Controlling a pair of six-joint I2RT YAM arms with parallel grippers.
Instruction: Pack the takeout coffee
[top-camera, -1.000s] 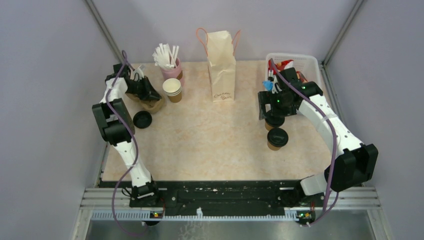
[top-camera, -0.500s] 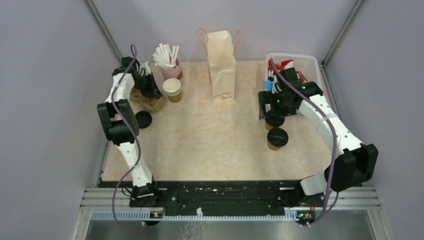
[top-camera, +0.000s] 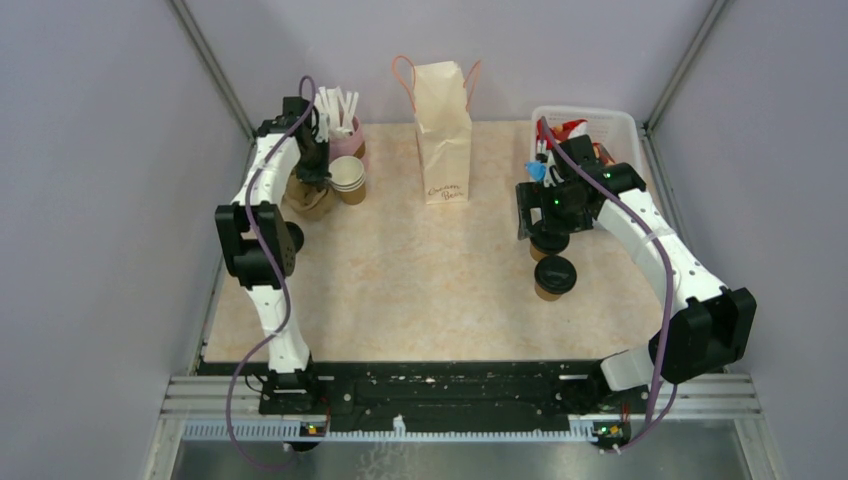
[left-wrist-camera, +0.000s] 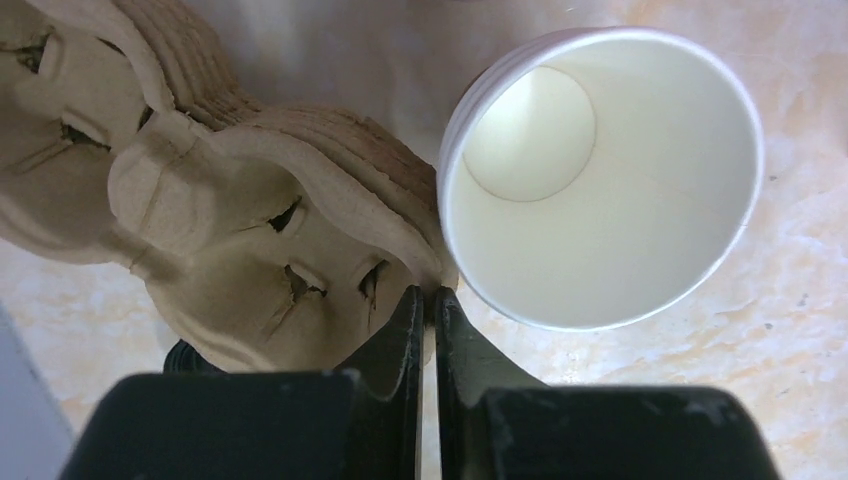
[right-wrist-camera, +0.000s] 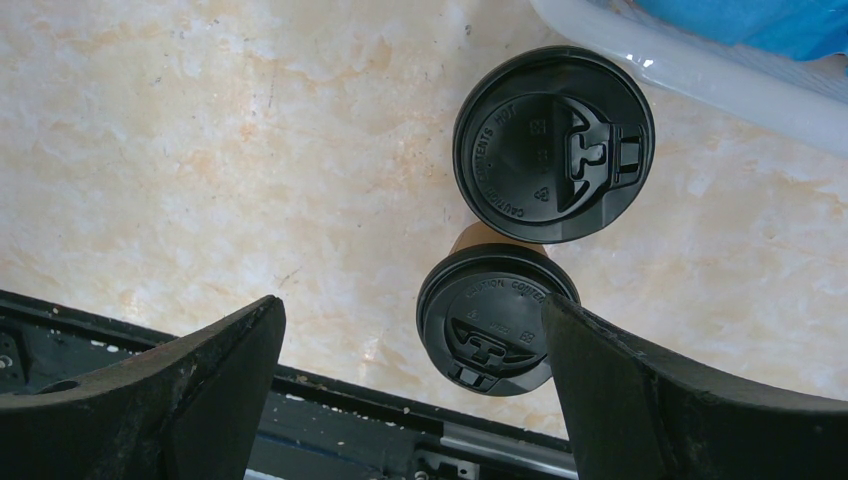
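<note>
1. Your coffees stand at the right of the marbled surface (top-camera: 420, 280): the far lidded cup (right-wrist-camera: 553, 143) and the near lidded cup (right-wrist-camera: 497, 320), brown paper under round embossed black plastic lids, close together.
2. Your right pincer (right-wrist-camera: 410, 305) hangs spread wide above them, grasping nothing.
3. Your left pincer (left-wrist-camera: 425, 300) is clenched almost shut, tips at the rough moulded-pulp carrier (left-wrist-camera: 250, 220) rim, just beside a white-lined open cup (left-wrist-camera: 600, 180); a pinch cannot be told.
4. The left arm stretches to the far left, wrist down.
</note>
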